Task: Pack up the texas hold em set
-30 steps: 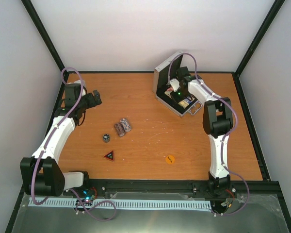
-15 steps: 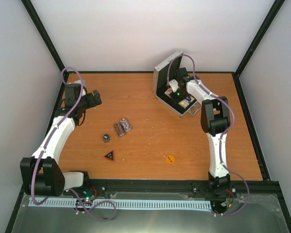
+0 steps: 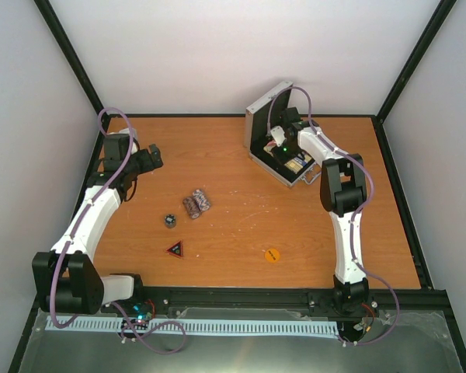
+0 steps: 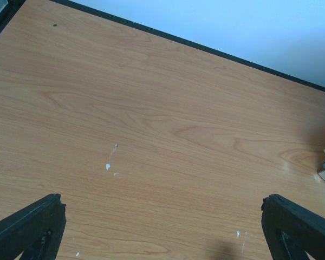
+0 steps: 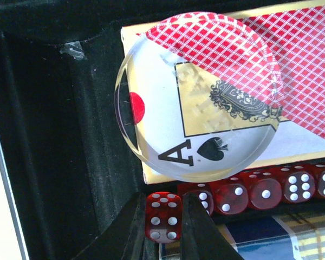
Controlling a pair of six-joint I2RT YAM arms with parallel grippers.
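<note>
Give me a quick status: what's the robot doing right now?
Left gripper open, hovering over table. Right gripper shut on red die inside the case. Chip stacks, triangle, orange disc not yet packed. Nothing blocking.

Right arm (image 3: 342, 186): elbow shifted slightly left and far; wrist end advanced a little deeper into the open case (image 3: 258, 123).

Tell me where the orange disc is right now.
In the top view, the orange disc lies on the table near the front edge, right of centre; the red-edged triangle is off to its left.
</note>
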